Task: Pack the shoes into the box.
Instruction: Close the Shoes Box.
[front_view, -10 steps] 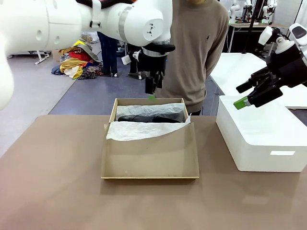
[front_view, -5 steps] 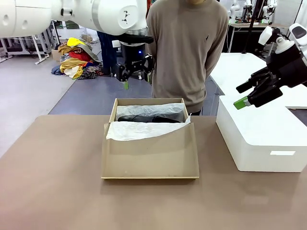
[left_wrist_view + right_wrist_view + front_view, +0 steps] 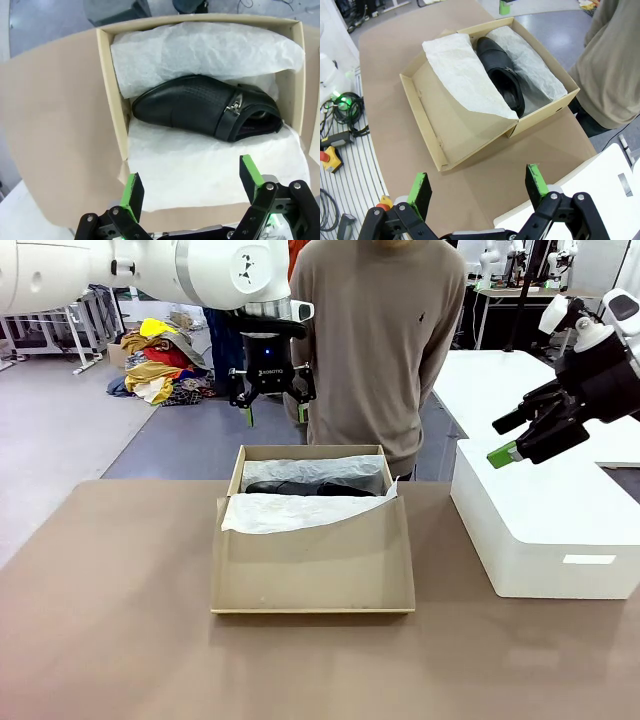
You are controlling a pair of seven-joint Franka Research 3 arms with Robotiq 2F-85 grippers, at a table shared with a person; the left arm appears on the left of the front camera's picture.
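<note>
- Front view: left gripper [image 3: 272, 410] hangs in the air, jaws spread, nothing between the green pads.
- The box [image 3: 310, 570] sits on the worktop [image 3: 120, 620] below these jaws and nearer the camera. It is shallow brown cardboard, rectangular, with matte walls.
- Crinkled white tissue paper [image 3: 300, 510] lines the box. The shoe [image 3: 310, 487] is a low, glossy black strip in the far half, long axis side to side along the far wall.
- Right gripper [image 3: 505, 438] is well apart to the right of the box, jaws spread and empty, above a smooth white plastic bin [image 3: 545, 530].
- A person [image 3: 385, 340] in a beige knit top stands just behind the left jaws.
- Left wrist view: left gripper [image 3: 190, 180] has its jaws wide, gripping nothing.
- The shoe [image 3: 200, 107] lies straight ahead beyond the pads, inside the box [image 3: 112, 90]. It is black leather with a perforated vamp, a strap and a metal buckle [image 3: 233, 106]; pointed toe to picture left, heel right.
- Tissue paper [image 3: 200, 50] is bunched above and below the shoe. Cannot tell if a second shoe lies under it.
- Right wrist view: right gripper [image 3: 478, 184] has its jaws spread and empty.
- The box [image 3: 455, 135] is ahead of the jaws, well apart, flap lid open toward them.
- The shoe [image 3: 502, 80] lies between tissue paper [image 3: 465, 75] folds, long axis along the box length, toe at the end away from the jaws.
</note>
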